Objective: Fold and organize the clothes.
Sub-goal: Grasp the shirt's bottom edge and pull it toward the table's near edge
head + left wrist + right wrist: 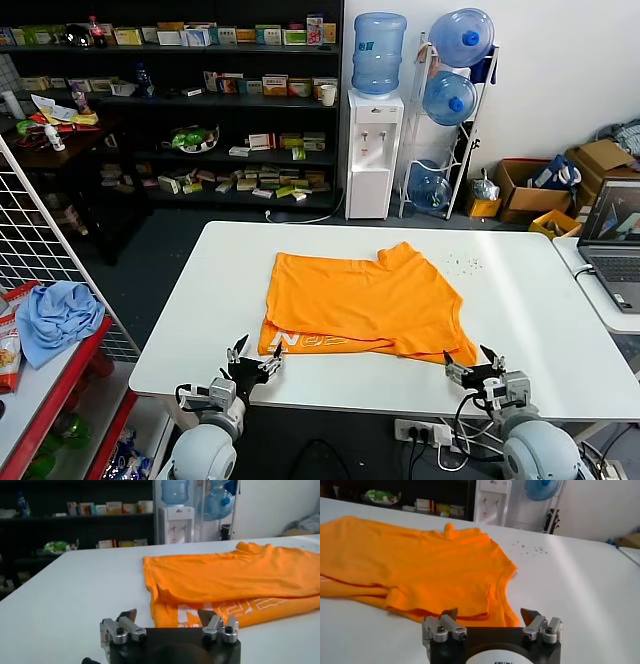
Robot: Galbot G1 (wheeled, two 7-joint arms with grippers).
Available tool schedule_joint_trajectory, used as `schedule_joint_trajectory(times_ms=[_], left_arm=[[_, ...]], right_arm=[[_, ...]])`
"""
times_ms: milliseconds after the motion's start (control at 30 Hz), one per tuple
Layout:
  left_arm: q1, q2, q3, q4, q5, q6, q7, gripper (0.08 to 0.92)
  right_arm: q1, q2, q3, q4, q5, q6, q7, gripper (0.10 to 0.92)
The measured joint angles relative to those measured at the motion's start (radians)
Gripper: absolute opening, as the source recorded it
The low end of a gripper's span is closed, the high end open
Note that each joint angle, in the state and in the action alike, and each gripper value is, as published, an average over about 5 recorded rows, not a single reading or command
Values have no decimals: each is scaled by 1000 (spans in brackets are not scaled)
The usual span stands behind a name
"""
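Note:
The bright orange T-shirt [365, 302] lies folded over itself on the white table [540, 300], with white lettering showing on its near left edge. It also shows in the left wrist view [225, 582] and the right wrist view [415, 565]. My left gripper [252, 357] is open and empty at the table's near edge, just short of the shirt's lettered near left corner. My right gripper [480, 365] is open and empty at the near edge, just short of the shirt's near right corner. The left gripper [169, 616] and right gripper [490, 615] both show their jaws spread wide.
A light blue cloth [55, 315] lies on a red shelf to the left. A laptop [615, 245] sits on a side table at the right. Shelves and a water dispenser [373, 150] stand behind the table.

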Motion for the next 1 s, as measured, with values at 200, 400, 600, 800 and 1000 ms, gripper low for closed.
schedule_joint_trajectory(times_ms=[200, 400, 600, 800, 1000], left_arm=[[-10, -7, 0, 28, -14, 4, 3, 822], [-13, -11, -2, 43, -23, 4, 8, 724], [-2, -6, -7, 38, -26, 1, 12, 551], [14, 5, -12, 19, -28, 0, 15, 378], [29, 18, -13, -8, -35, 8, 12, 204]], right_arm=[[-10, -2, 3, -11, -8, -7, 2, 646], [-7, 7, 3, -28, -17, -1, 3, 473], [-14, 9, 4, -32, -27, 2, 4, 300], [-31, -2, 15, -20, -28, -9, 9, 144], [-61, -21, 31, 13, -17, -29, 19, 125]])
